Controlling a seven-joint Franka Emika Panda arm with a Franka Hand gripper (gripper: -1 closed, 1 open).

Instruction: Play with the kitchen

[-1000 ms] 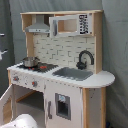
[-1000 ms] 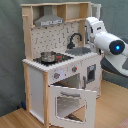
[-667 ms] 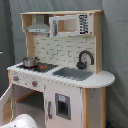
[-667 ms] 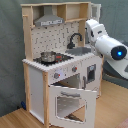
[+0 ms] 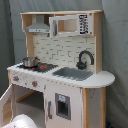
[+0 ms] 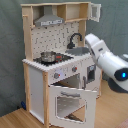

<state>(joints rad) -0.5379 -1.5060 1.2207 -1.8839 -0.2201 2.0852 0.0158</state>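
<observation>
The kitchen (image 5: 60, 75) is a tall white and light-wood toy, seen in both exterior views. It has a grey hood (image 5: 38, 25), a black faucet (image 5: 85, 57) over the sink (image 5: 72, 74), and a small pot (image 5: 30, 61) on the stovetop (image 5: 40, 66). Knobs (image 5: 22, 80) line its front. In the second exterior view the windowed oven door (image 6: 72, 102) hangs open and the pot (image 6: 47, 56) sits on the stove. My white arm (image 6: 107, 60) reaches in from the second exterior view's right, covering the kitchen's right side (image 6: 92, 75) near the sink. The gripper itself shows beside the sink.
A grey curtain (image 5: 10, 40) hangs behind the kitchen. A wooden floor (image 6: 15, 120) lies in front of it. A rounded white part of the arm (image 5: 22, 121) shows at the bottom left of the first exterior view, beside an open lower door (image 5: 5, 105).
In the second exterior view the arm has swung down, now larger and in front of the kitchen's right side. The kitchen and the pot have not moved.
</observation>
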